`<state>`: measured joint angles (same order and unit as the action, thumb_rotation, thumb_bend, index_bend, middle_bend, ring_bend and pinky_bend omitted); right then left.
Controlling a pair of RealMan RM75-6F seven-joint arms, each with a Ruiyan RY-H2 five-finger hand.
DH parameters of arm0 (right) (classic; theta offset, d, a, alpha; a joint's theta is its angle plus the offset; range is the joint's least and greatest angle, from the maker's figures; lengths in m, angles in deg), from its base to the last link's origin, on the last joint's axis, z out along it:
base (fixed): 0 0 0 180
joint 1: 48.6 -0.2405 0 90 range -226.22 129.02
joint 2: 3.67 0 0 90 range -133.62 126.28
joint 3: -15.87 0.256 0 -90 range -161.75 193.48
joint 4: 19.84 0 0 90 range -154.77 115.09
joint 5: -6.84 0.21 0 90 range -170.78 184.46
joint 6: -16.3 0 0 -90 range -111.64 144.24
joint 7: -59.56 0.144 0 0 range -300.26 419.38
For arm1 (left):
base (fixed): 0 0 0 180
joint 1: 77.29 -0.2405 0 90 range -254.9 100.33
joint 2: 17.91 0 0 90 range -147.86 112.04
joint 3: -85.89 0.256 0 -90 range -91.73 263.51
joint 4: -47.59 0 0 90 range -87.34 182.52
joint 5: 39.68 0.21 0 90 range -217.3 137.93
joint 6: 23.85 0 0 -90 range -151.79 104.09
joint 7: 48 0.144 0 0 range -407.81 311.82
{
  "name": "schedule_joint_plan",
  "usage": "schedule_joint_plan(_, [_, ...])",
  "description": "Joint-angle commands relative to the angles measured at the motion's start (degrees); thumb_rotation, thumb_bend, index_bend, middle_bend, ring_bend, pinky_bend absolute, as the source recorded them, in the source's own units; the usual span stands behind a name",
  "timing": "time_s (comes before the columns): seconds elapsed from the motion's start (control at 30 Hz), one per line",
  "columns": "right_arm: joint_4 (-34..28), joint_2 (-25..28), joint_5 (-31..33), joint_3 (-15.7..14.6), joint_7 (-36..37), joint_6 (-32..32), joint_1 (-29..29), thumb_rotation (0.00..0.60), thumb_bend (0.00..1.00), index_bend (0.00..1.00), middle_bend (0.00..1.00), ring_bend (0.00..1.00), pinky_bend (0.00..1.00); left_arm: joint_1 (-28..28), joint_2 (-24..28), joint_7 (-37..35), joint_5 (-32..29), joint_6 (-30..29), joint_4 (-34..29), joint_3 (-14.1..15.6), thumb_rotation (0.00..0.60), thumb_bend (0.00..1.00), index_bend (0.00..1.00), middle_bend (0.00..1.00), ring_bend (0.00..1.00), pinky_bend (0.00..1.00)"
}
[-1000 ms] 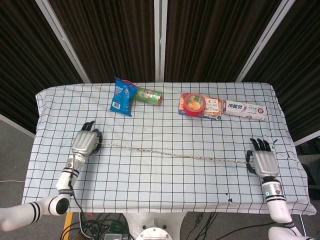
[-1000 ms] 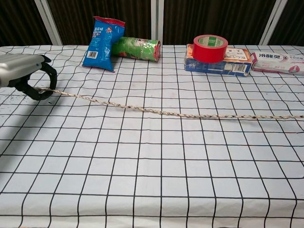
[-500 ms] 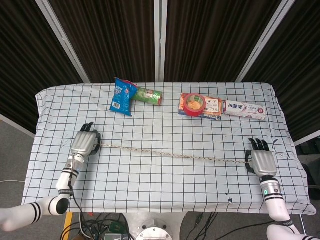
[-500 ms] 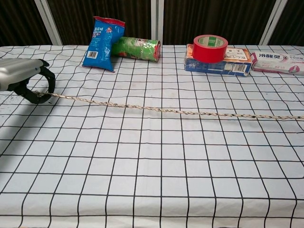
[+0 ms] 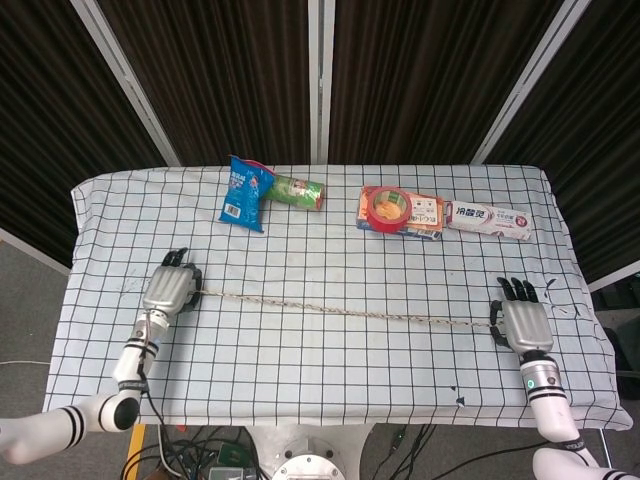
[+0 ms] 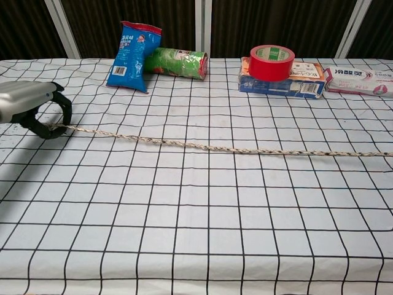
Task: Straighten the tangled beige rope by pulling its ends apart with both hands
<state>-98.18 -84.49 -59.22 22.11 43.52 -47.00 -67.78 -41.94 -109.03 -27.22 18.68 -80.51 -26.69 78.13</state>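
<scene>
The beige rope (image 5: 340, 309) runs nearly straight across the checked tablecloth from one hand to the other, and shows as a long twisted line (image 6: 209, 146) in the chest view. My left hand (image 5: 170, 287) grips its left end, dark fingers curled round it (image 6: 37, 114). My right hand (image 5: 523, 320) is at the right end, palm down. The rope goes in under its thumb side. Its fingertips are spread. The chest view does not show the right hand.
Along the far side lie a blue snack bag (image 5: 243, 192), a green can (image 5: 298, 191) on its side, a red tape roll (image 5: 388, 208) on a flat box (image 6: 282, 83), and a toothpaste box (image 5: 488, 220). The table edge (image 5: 585, 345) is close to my right hand.
The left end of the rope has sunk lower toward the cloth with my left hand, which shifted slightly nearer. The right hand has barely moved.
</scene>
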Motion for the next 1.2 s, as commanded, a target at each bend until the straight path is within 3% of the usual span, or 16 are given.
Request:
schedule_joint_plan(0.03, [0.0, 0.0, 0.0, 0.0, 0.0, 0.0, 0.0, 0.6, 0.39, 0.66, 0.08, 0.0, 0.0, -0.1, -0.2, -0.1, -0.1, 0.2, 0.3, 0.0, 0.6, 0.4, 0.58, 0.36, 0.04, 0.09])
schedule_joint_plan(0.3, [0.1, 0.1, 0.1, 0.0, 0.0, 0.1, 0.0, 0.6, 0.4, 0.65, 0.08, 0.0, 0.0, -0.2, -0.4, 0.1, -0.6, 0.7, 0.9, -0.1, 0.6, 0.4, 0.57, 0.36, 0.04, 0.08])
schedule_joint_plan(0.47, [0.0, 0.0, 0.1, 0.0, -0.1, 0.1, 0.0, 0.6, 0.39, 0.65, 0.08, 0.0, 0.0, -0.1, -0.2, 0.5, -1.1, 1.6, 0.9, 0.0, 0.6, 0.41, 0.51, 0.34, 0.04, 0.08])
schedule_joint_plan(0.63, [0.8, 0.0, -0.2, -0.5, 0.6, 0.0, 0.4, 0.6, 0.39, 0.64, 0.08, 0.0, 0.0, -0.1, 0.1, 0.1, -0.6, 1.7, 0.8, 0.0, 0.6, 0.36, 0.37, 0.32, 0.04, 0.08])
schedule_joint_plan(1.03, [1.1, 0.0, -1.1, -0.4, 1.3, -0.4, 0.5, 0.6, 0.39, 0.64, 0.08, 0.0, 0.0, -0.6, 1.4, -0.5, 0.2, 0.3, -0.3, -0.5, 0.6, 0.34, 0.31, 0.3, 0.04, 0.08])
schedule_joint_plan(1.2, [1.3, -0.1, -0.8, -0.4, 1.3, -0.2, 0.5, 0.6, 0.39, 0.63, 0.08, 0.0, 0.0, -1.1, 3.1, -3.0, 2.5, -2.5, -1.7, -2.0, 0.6, 0.31, 0.28, 0.24, 0.04, 0.08])
